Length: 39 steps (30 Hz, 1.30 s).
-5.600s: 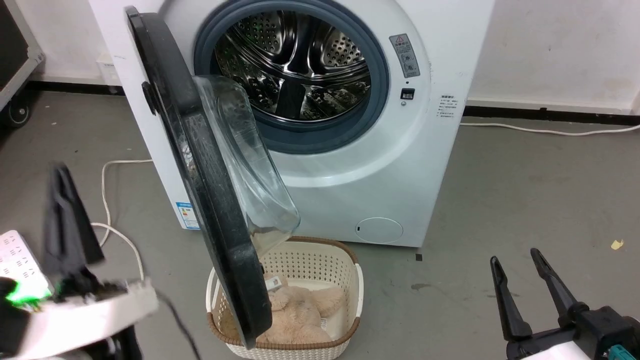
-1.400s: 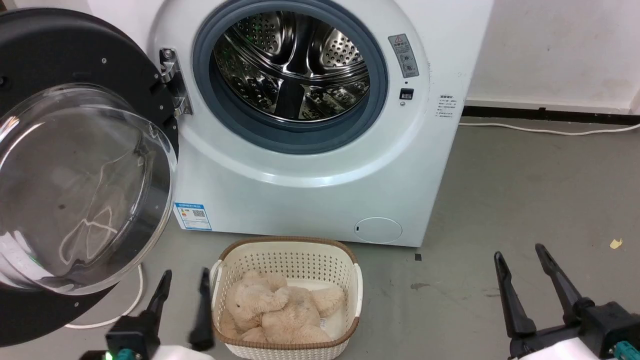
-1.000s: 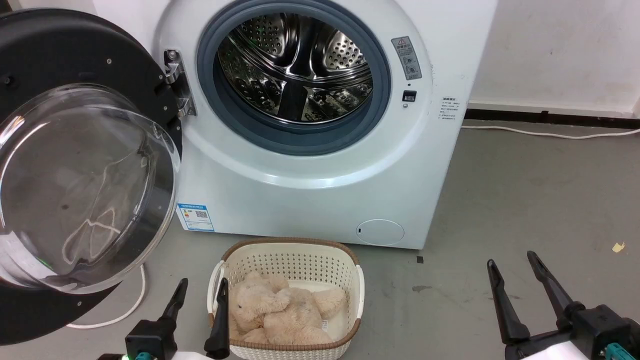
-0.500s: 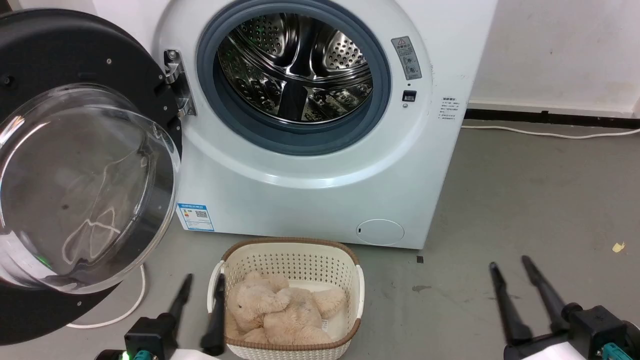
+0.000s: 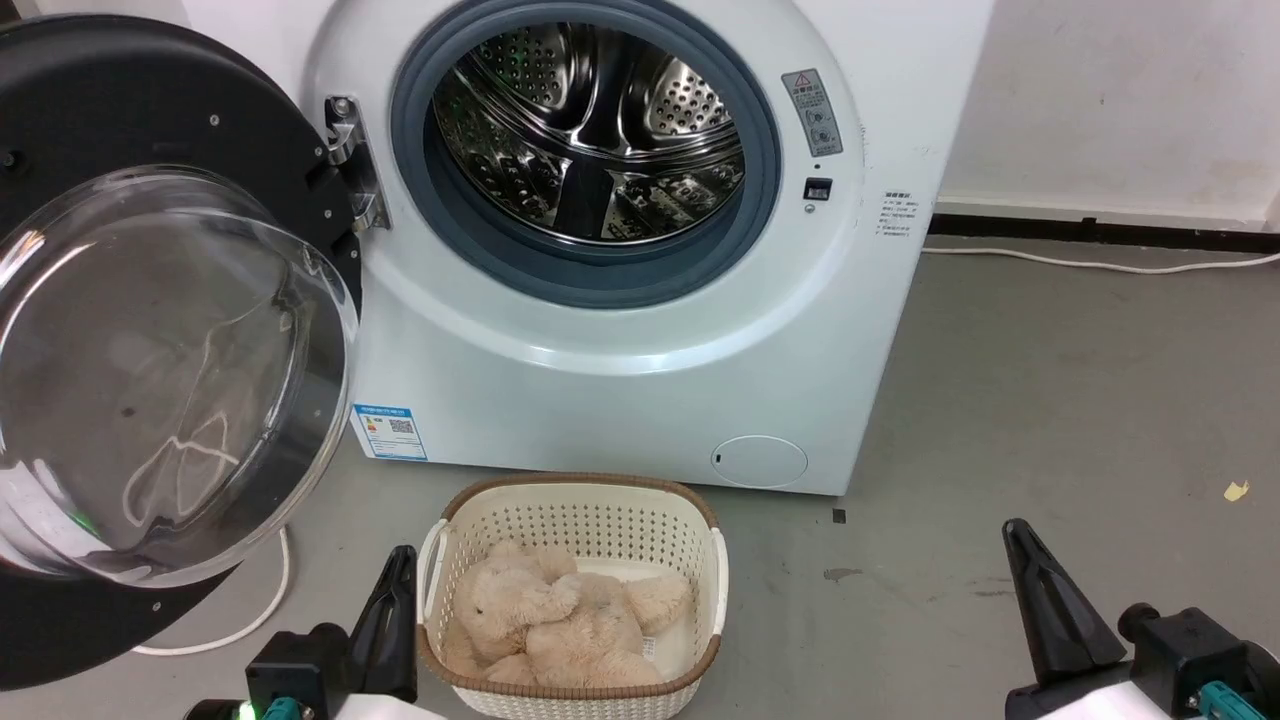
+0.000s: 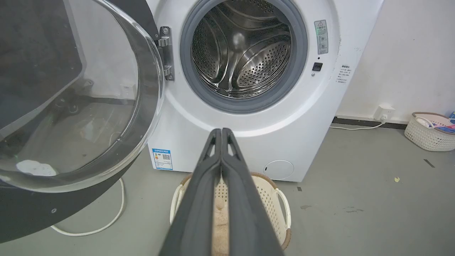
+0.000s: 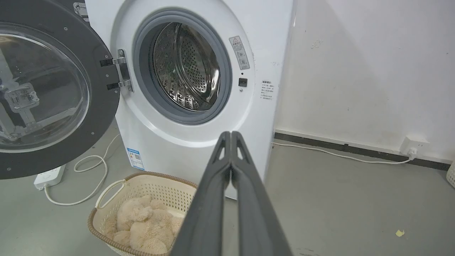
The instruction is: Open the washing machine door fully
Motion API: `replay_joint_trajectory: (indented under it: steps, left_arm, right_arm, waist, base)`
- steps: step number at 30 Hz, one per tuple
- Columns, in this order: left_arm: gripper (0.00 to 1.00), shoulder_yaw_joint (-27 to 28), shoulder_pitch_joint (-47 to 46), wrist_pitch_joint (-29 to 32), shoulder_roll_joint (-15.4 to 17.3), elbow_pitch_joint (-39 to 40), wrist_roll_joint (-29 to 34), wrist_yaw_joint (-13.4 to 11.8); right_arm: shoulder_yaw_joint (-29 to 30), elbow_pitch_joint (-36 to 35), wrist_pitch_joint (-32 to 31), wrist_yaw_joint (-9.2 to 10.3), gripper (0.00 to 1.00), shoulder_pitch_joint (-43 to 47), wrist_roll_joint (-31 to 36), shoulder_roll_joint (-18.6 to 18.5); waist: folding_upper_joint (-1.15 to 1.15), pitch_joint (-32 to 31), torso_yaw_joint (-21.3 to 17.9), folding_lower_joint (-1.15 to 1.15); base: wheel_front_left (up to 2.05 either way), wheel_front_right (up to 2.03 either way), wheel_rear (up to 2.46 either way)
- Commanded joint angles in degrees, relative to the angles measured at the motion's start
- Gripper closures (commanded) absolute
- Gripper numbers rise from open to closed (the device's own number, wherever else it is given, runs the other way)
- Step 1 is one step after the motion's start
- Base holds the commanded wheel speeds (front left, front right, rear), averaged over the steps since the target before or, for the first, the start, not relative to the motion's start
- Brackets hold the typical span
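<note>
Left end effector (image 5: 403,556) right of wide-open door (image 5: 170,350)

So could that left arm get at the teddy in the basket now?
Probably yes. Its left fingers hover beside the open-topped basket, the teddy lies uncovered inside, and the washing machine door is swung clear to the side. They are shut, so they'd need opening first.

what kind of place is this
Probably a laundry corner of a utility or test room: a white front-loading washing machine with its door swung wide, a basket holding a plush toy before it, and a bare grey floor with a loose cable.
</note>
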<state>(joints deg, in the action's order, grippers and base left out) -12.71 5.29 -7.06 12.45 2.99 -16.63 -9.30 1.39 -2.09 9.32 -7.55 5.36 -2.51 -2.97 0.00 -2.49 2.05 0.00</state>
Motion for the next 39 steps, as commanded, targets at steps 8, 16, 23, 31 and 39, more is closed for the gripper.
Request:
replay_joint_trajectory:
  steps: [8,16,23,31,39]
  left_arm:
    - [1.0,1.1,-0.8,0.7,-0.9,-0.3,1.7,1.0]
    - [1.0,2.0,-1.2,1.2,-1.6,-0.5,2.8,1.6]
    - [1.0,2.8,-1.5,1.6,-2.2,-0.7,3.8,2.2]
    - [1.0,3.7,-1.8,2.1,-2.8,-0.9,5.0,2.8]
    - [1.0,4.5,-2.2,2.6,-3.5,-1.1,6.1,3.4]
  right_arm:
    - [-0.2,0.3,-0.8,0.01,1.0,-0.8,0.4,0.0]
    - [-0.2,0.4,-1.4,0.01,1.0,-1.2,0.5,0.0]
    - [-0.3,0.6,-2.0,0.02,1.0,-1.5,0.7,0.0]
    - [-0.4,0.7,-2.7,0.02,1.0,-1.8,0.8,0.0]
    - [-0.5,0.8,-3.3,0.03,1.0,-2.2,1.0,0.0]
  waist:
    - [0.0,0.2,-0.1,0.0]
    - [0.0,0.4,-0.3,0.0]
    - [0.0,0.5,-0.4,0.0]
    - [0.0,0.7,-0.6,0.0]
    - [0.0,0.9,-0.7,0.0]
  base:
    - [0.0,0.0,0.0]
    - [0.0,0.0,0.0]
    - [0.0,0.0,0.0]
    - [0.0,0.0,0.0]
    - [0.0,0.0,0.0]
